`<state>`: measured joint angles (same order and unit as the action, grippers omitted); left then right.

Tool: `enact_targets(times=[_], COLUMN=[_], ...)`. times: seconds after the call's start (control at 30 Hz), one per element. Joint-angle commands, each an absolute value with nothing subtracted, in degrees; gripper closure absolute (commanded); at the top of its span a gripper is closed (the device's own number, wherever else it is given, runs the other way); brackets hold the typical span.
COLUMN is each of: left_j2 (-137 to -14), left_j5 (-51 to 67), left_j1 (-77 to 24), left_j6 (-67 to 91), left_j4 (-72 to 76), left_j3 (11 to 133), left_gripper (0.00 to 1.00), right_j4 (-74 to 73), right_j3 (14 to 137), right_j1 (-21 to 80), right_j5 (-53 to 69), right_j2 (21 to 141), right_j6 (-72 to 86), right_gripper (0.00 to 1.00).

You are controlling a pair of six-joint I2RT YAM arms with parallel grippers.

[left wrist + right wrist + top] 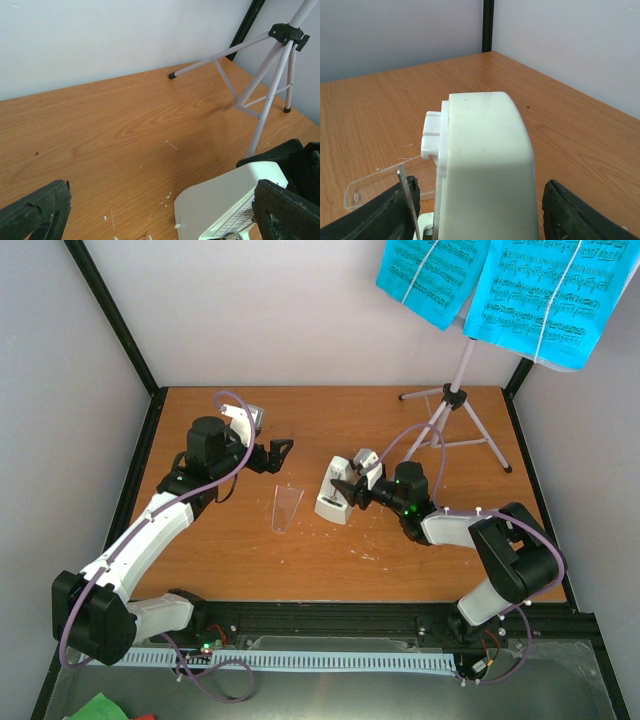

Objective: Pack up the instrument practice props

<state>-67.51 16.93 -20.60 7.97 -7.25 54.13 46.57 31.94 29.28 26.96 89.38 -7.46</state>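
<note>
Clear cover [285,507] is laid flat on table [250,560], near centre. Just right of it, white metronome [330,502] is straddled by right gripper [348,490]; actual pinch cannot be told. Farther left, left gripper [278,452] is held spread, empty. Music stand [455,410] with cyan pages [520,285] is placed far right.

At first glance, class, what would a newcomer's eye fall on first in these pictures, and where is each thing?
The cyan sheet-music pages stand out most, high at the far right on the pale lilac stand. Next is the white metronome mid-table, between the open jaws of the right arm, with its clear cover lying just left of it in the top view.
</note>
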Motion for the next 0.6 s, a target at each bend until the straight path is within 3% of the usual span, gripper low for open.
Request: enact_targets(times=[0.0,0.57], left_j2=[-67.85,-68.16], left_j5=[17.49,18.48], left_j1=[-20.48,-20.48], left_j6=[6.59,6.76], left_j4=[-5.4,-5.28], left_j3=[54.36,54.16], left_gripper=[0.0,0.01], right_j4=[48.76,48.53], right_j3=[31.33,31.71], right_j1=[29.36,29.32], right_j5=[26.28,24.95], right_j2=[88.93,89.45], right_j6=[-7.23,-6.5], right_gripper=[0.34,0.38])
